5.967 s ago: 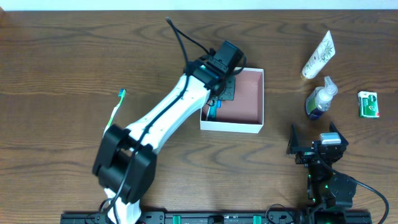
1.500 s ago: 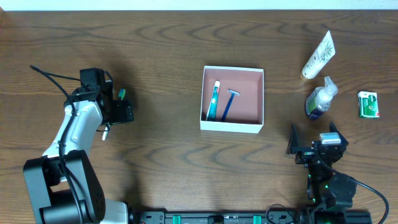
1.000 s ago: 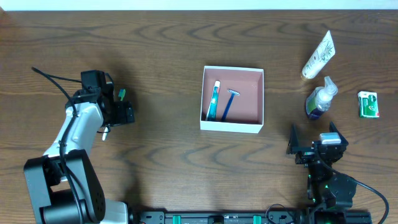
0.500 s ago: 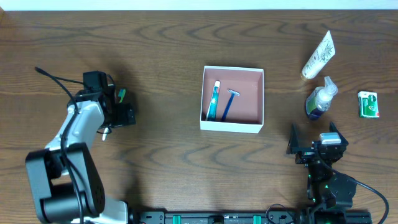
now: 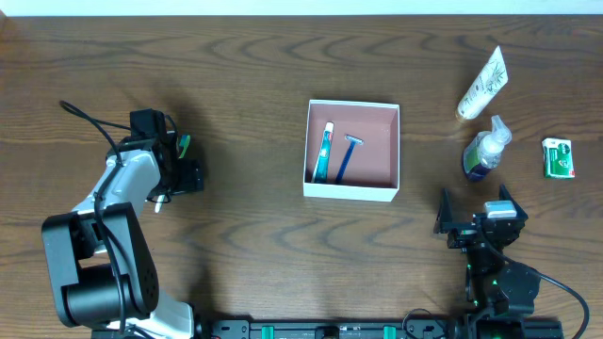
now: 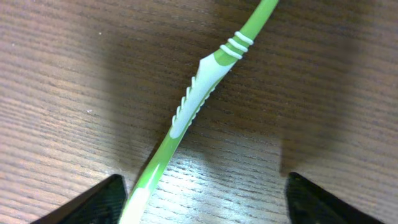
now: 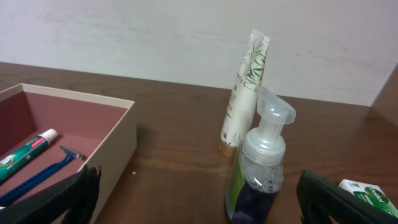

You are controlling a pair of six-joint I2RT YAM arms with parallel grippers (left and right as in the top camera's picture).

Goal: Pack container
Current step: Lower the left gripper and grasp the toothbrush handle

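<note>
Closest to the robot's base, the right gripper (image 7: 196, 193) is held well above the desk (image 5: 283, 264) with its jaws spread and nothing between them, apparently waiting its turn beside the toiletries on its side; across the desk the left gripper (image 6: 202, 202) hangs directly above a green toothbrush (image 6: 194, 107), jaws wide apart and straddling the handle, which lies flat and slantwise on the wood, touched by neither finger as far as the wrist view shows; that stance suggests a pinch across the handle is being lined up, the narrow handle calling for a low, centred closure. At mid-desk the container (image 5: 350, 193) sits open-topped, well apart from the toothbrush, already holding a toothpaste (image 5: 324, 151) and a blue razor (image 5: 347, 156) side by side in its left half, leaving the right half free for more. Beyond the right gripper stand a pump bottle (image 5: 483, 151) and a small green box (image 5: 558, 157); farthest back a white tube (image 5: 482, 83) stands on end; all three look yet to be packed.
</note>
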